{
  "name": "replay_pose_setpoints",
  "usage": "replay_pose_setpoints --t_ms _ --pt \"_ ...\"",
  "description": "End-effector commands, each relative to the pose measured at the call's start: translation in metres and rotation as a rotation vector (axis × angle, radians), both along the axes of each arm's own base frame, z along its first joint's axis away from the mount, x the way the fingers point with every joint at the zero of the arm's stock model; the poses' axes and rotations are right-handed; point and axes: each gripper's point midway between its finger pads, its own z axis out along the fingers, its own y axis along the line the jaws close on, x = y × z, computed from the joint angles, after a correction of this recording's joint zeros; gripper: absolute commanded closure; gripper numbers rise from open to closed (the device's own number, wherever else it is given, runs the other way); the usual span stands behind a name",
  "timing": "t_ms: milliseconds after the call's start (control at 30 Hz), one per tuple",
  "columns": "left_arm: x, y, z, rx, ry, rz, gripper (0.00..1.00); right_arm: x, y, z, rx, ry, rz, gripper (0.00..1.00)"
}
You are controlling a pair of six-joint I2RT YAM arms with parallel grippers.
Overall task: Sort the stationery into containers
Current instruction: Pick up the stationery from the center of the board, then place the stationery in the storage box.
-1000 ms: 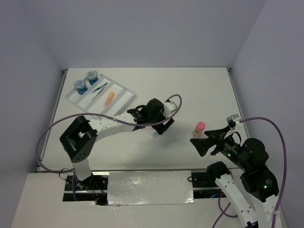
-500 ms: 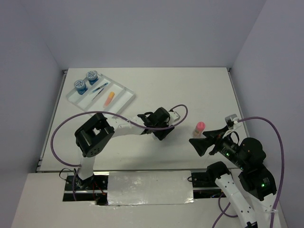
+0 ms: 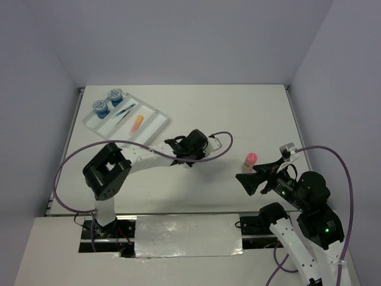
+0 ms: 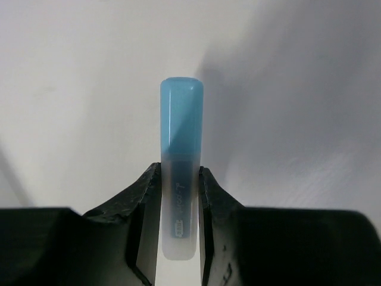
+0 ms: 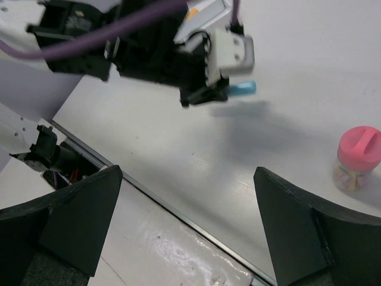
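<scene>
My left gripper [image 4: 180, 173] is shut on a stubby light-blue marker [image 4: 181, 113], whose cap end sticks out past the fingertips over the white table. The right wrist view shows the same marker [image 5: 243, 89] poking out of the left gripper, with its shadow on the table beneath. From above, the left gripper [image 3: 191, 154] is mid-table and hides the marker. My right gripper [image 3: 257, 174] stands open and empty, just in front of the pink-lidded clear jar [image 3: 250, 159], which stands upright [image 5: 357, 156]. The white tray [image 3: 156, 119] at the back left holds two patterned rolls [image 3: 100, 108], pens [image 3: 125, 111] and an orange-yellow marker [image 3: 137, 123].
A metal strip [image 5: 178, 211] runs along the table's front edge ahead of the right gripper. Purple cables [image 3: 217, 140] loop from both wrists. Grey walls close in the table on three sides.
The left gripper has closed from wide open onto the light-blue marker and drawn slightly left and back with it. The right arm has barely moved.
</scene>
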Motion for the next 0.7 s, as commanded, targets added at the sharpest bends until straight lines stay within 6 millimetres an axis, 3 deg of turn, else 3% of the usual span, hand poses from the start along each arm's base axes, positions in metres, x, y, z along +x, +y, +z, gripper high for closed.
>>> replay_pose_setpoints --t_ms 0,33,67,100,133,167,300,367,400,500,667 --pt "0.057 0.055 0.069 0.071 -0.216 0.021 1.00 -0.002 0.002 0.015 0.017 -0.068 0.018 0.00" --pt "0.077 0.082 0.074 0.077 -0.227 0.088 1.00 -0.003 0.001 0.014 0.017 -0.068 0.018 0.00" --pt "0.092 0.093 0.088 0.048 -0.266 0.124 1.00 -0.004 0.001 0.015 0.014 -0.073 0.020 0.00" --pt "0.103 0.105 0.093 0.027 -0.279 0.161 1.00 -0.004 0.001 0.015 0.014 -0.075 0.021 0.00" --pt "0.121 0.129 0.097 0.000 -0.285 0.226 1.00 -0.005 0.001 0.014 0.011 -0.073 0.021 0.00" --pt "0.136 0.138 0.101 -0.029 -0.305 0.262 1.00 -0.004 0.000 0.013 0.005 -0.074 0.019 0.00" --pt "0.175 0.200 0.098 0.038 -0.316 0.372 1.00 -0.009 -0.002 0.010 -0.016 -0.073 0.021 0.00" --pt "0.188 0.216 0.096 0.047 -0.294 0.384 1.00 -0.009 -0.005 0.008 -0.033 -0.083 0.015 0.00" --pt "0.191 0.236 0.091 0.049 -0.265 0.417 1.00 -0.009 -0.006 0.007 -0.037 -0.084 0.010 0.00" --pt "0.200 0.260 0.089 -0.039 -0.239 0.471 0.96 -0.009 -0.005 0.009 -0.029 -0.091 0.014 0.00" --pt "0.205 0.271 0.068 -0.087 -0.187 0.492 0.84 -0.005 -0.005 0.009 -0.046 -0.080 0.013 0.00"
